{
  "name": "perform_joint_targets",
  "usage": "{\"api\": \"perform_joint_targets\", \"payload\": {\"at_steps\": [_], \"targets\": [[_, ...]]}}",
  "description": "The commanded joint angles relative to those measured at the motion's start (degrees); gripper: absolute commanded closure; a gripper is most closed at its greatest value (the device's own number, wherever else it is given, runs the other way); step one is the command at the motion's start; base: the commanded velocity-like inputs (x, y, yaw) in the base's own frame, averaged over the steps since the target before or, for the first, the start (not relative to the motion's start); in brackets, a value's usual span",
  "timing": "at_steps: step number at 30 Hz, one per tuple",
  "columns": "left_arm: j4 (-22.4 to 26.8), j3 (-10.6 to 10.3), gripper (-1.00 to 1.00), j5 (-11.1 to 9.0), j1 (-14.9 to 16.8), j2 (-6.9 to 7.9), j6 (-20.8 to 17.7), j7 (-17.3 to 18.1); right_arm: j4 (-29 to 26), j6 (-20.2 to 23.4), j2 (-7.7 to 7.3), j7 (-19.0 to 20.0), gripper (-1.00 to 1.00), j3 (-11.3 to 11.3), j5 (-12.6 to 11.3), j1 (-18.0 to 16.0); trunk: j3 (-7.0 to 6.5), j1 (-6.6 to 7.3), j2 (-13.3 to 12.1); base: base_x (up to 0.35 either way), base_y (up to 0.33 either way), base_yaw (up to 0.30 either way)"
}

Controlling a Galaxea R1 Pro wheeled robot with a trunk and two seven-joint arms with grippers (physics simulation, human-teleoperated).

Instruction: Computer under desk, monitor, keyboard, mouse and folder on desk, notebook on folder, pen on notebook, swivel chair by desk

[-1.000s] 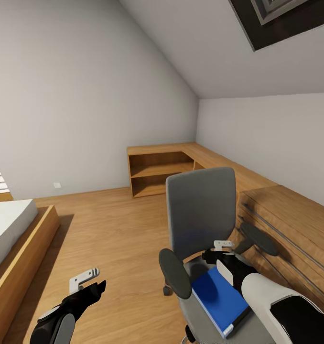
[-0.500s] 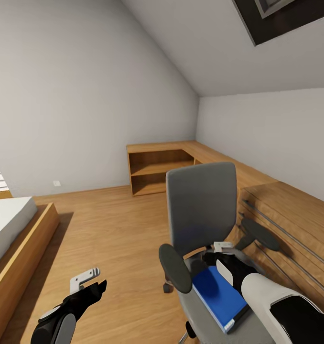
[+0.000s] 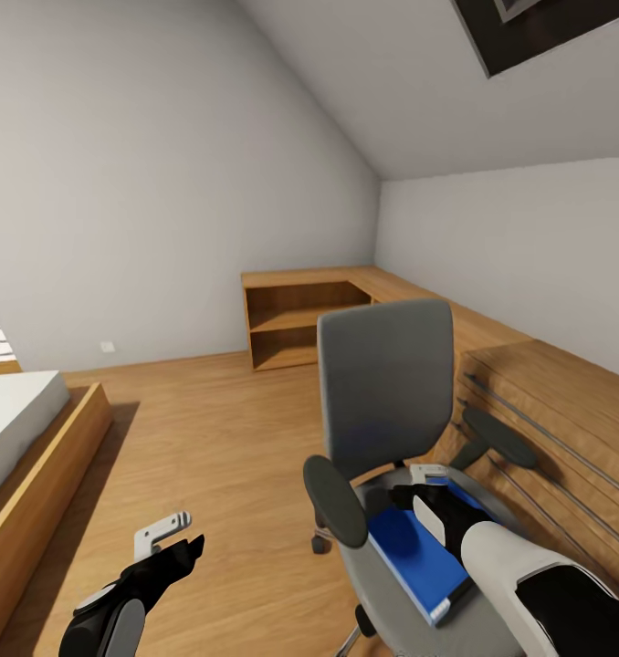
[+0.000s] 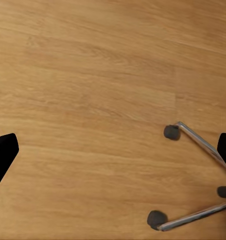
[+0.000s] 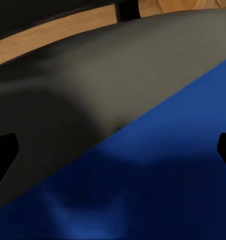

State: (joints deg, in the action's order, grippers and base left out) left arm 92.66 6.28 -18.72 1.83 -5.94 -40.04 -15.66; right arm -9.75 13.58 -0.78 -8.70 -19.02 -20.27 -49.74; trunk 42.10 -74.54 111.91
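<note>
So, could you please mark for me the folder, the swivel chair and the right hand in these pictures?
folder (image 3: pixel 410 552): head view, on its blue cover.
swivel chair (image 3: pixel 385 388): head view, on the grey backrest.
right hand (image 3: pixel 425 474): head view, at its fingertips, above the folder's far end.

The swivel chair (image 3: pixel 385 401), with a grey padded back, grey padded seat and flat black oval armrests, stands upright on the wooden floor, its back turned toward the far wall and its right armrest close beside the low wooden cabinet. In the left wrist view its chrome base spokes (image 4: pixel 198 142) end in dark castors resting on the floorboards. A flat bright blue folder (image 3: pixel 417 561) with a white page edge lies flat on the seat, skewed to the seat's edges, one corner toward the front edge and the far end near the backrest; in the right wrist view its blue cover (image 5: pixel 158 185) meets the grey seat padding.
</note>
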Motion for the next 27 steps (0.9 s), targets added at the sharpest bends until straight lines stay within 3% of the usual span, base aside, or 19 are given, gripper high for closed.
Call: {"api": "perform_joint_targets", "payload": {"at_steps": [1, 9, 12, 27], "targets": [[0.1, 0.0, -1.0, -0.6, 0.1, -0.04, -0.2, -0.4, -0.2, 0.4, -0.03, -0.4, -1.0, -0.5, -0.5, 0.0, 0.24, -0.22, 0.4, 0.0, 0.0, 0.0], [0.1, 0.0, -1.0, -0.6, 0.0, -0.04, -0.3, -0.4, -0.2, 0.4, -0.01, -0.8, -1.0, -0.5, -0.6, 0.0, 0.42, -0.44, 0.8, 0.0, 0.0, 0.0], [0.1, -0.1, -1.0, -0.6, 0.0, -0.04, -0.3, -0.4, -0.1, 0.4, -0.01, -0.8, -1.0, -0.5, -0.6, 0.0, 0.96, -1.1, 2.0, 0.0, 0.0, 0.0], [0.1, 0.0, -1.0, -0.6, 0.0, 0.11, -0.1, -0.3, -0.1, 0.4, -0.01, -0.8, -1.0, -0.4, -0.6, 0.0, 0.96, -1.1, 2.0, -0.014, 0.0, 0.0]]}}
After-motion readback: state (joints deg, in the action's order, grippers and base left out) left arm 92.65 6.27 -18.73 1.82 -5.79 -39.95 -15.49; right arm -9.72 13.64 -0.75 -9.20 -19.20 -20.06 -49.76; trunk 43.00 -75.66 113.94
